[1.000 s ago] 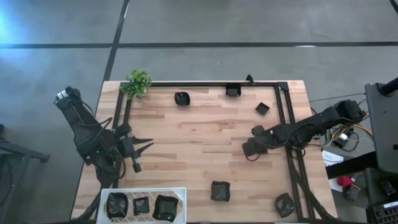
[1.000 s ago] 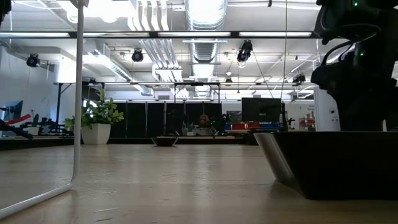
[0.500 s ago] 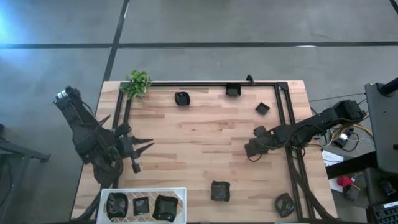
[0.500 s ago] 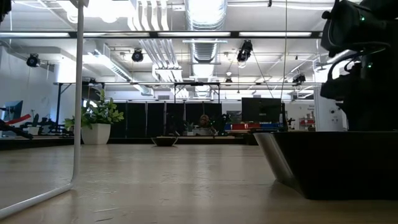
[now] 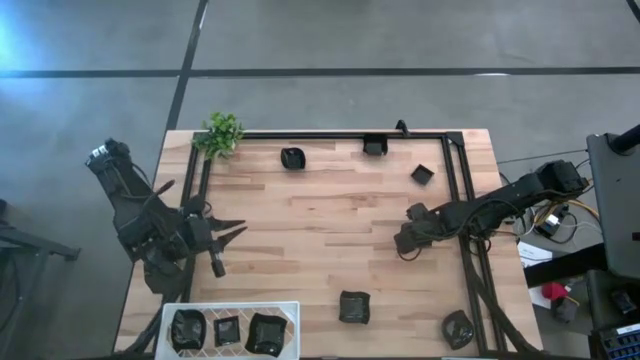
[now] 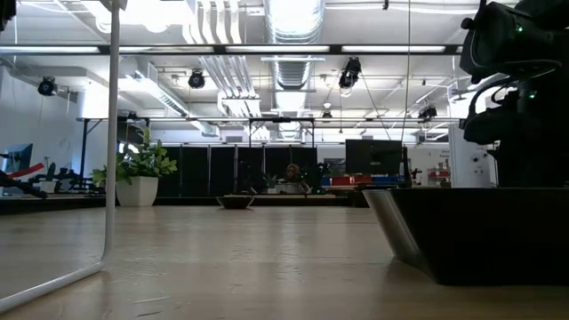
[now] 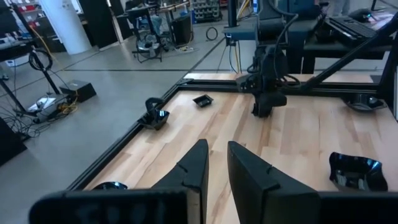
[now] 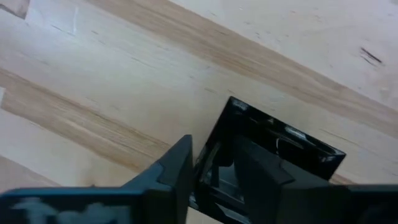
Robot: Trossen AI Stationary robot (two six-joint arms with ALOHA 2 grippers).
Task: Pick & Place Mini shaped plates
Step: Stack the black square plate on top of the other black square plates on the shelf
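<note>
At the table's right | right gripper (image 8: 214,168) closing on a square plate (image 8: 273,155) rim | left gripper (image 7: 214,171) idle, narrowly parted, empty | risk: glossy rim slips on lifting

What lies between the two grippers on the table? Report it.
Nothing but bare wooden tabletop. The high view shows no object on the line from the left gripper to the right gripper. The nearest loose mini plate sits off that line.
</note>
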